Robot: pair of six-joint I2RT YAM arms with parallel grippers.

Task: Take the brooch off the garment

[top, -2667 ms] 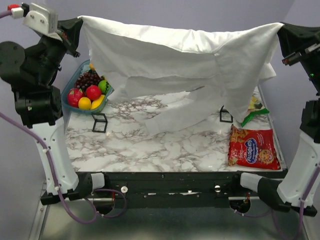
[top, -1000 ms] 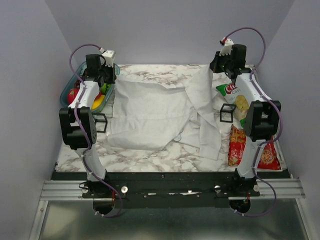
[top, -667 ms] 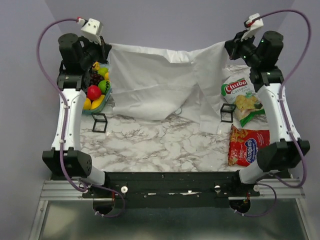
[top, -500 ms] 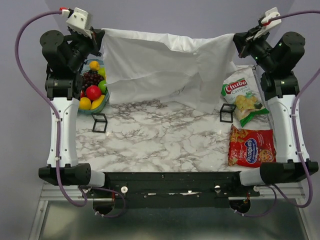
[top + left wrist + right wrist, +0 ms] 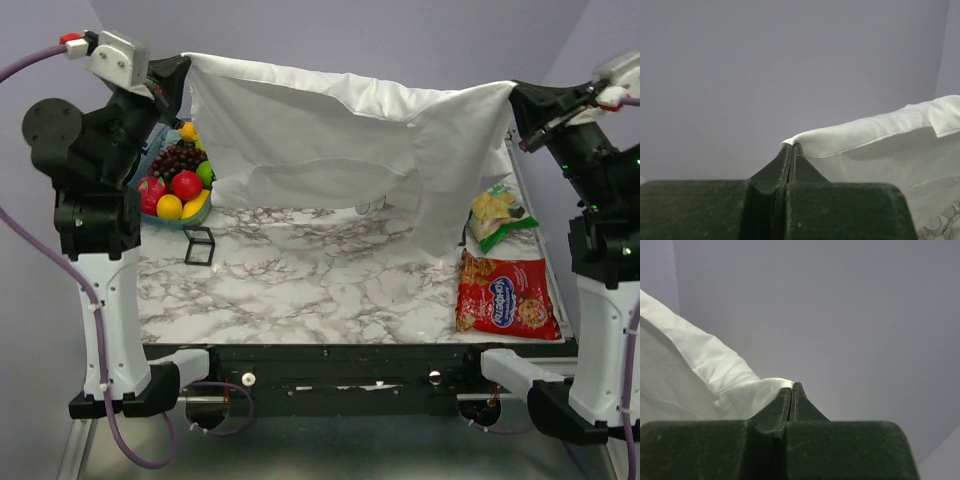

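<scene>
**Shirt strung up between two arms, brooch hard to spot**

I cannot pick out the brooch for certain. A small dark mark low on the shirt (image 5: 330, 130), near its hanging bottom edge, may be it, but it is too small to tell. The shirt hangs like a curtain over the far half of the desk (image 5: 300, 290), sagging in the middle. The left end effector (image 5: 180, 70) is pinched fully closed on one top corner, and the right end effector (image 5: 518, 95) is closed just as tight on the other. The cloth looks thin, light and floppy, likely to slip and bunch. The pin, I judge, is hard and tiny. It is best nipped at its rim, with the cloth held taut beside it. A fruit bowl (image 5: 135, 182) sits to the left and a snack packet (image 5: 505, 295) to the right.
</scene>
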